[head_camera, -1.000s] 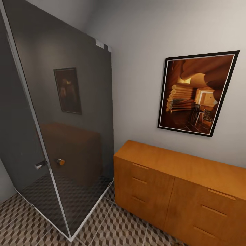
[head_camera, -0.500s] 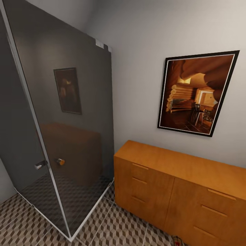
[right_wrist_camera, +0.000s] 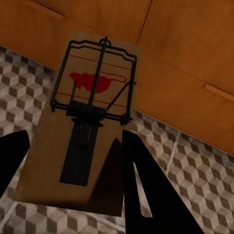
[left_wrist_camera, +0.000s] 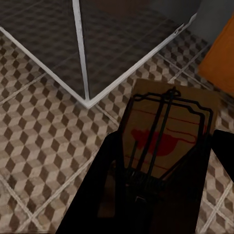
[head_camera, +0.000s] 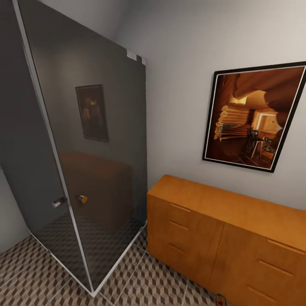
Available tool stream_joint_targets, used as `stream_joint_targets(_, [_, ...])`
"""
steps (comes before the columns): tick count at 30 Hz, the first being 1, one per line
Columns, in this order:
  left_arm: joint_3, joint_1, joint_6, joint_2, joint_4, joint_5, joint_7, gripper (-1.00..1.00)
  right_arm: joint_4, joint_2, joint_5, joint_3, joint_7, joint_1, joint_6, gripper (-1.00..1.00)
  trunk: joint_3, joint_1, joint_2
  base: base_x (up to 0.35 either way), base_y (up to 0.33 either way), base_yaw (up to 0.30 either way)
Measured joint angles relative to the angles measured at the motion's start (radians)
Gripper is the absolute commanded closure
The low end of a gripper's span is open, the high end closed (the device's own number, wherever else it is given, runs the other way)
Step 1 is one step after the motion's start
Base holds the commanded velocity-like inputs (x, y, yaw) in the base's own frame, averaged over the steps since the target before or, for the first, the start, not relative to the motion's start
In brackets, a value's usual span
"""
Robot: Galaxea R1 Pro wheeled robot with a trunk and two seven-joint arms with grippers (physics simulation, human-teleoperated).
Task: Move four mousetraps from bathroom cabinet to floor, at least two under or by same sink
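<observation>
Camera has panned left; cabinet (head_camera: 221,238) sits further right. Left claw (left_wrist_camera: 161,195) pinches a mousetrap (left_wrist_camera: 168,131) over bathroom floor (left_wrist_camera: 44,141) beside the cabinet; right claw (right_wrist_camera: 73,161) pinches another mousetrap (right_wrist_camera: 90,112) facing the cabinet front. Risk: no sink visible, traps dropped here miss it.

Dim, warm, even light with soft shadows; the dark glass shower panel (head_camera: 97,170) reflects the room faintly. Renders look slightly soft, and verticals lean toward the edges.
</observation>
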Motion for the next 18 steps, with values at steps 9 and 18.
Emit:
stream_joint_targets(9, [0.000, 0.000, 0.000, -0.001, 0.000, 0.000, 0.000, 1.00, 0.000, 0.000, 0.000, 0.000, 0.000, 0.000, 0.000, 1.00, 0.000, 0.000, 0.000, 0.000, 0.000, 0.298])
stream_joint_targets(18, [0.000, 0.000, 0.000, -0.001, 0.000, 0.000, 0.000, 1.00, 0.000, 0.002, 0.001, 0.000, 0.000, 0.000, 0.000, 1.00, 0.000, 0.000, 0.000, 0.000, 0.000, 0.300])
